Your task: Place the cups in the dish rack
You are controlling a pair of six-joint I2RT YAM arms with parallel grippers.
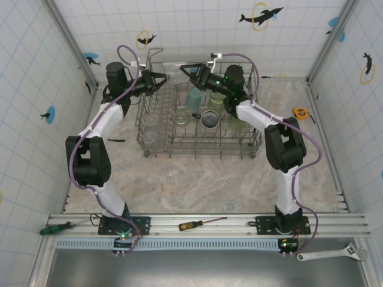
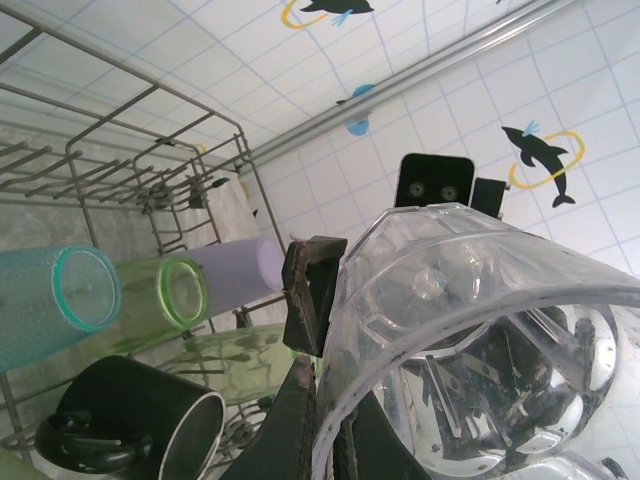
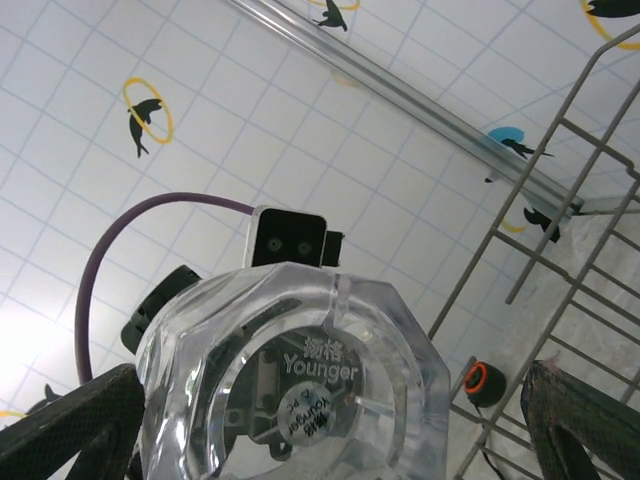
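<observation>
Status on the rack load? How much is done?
Mostly done: teal cup, black mug, pale green cups and clear glasses sit in the dish rack. In hand: left hand pinches a clear glass above the rack's far edge, right hand open around its base. Left: passing that glass to the right hand.

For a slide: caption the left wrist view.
Left gripper grips a clear glass near cups in the dish rack.

place: lab test cell | signs: dolphin-print walls (image 1: 197, 24), aluminium rail (image 1: 335, 224), screwdriver (image 1: 197, 225), wrench (image 1: 332, 255)
</observation>
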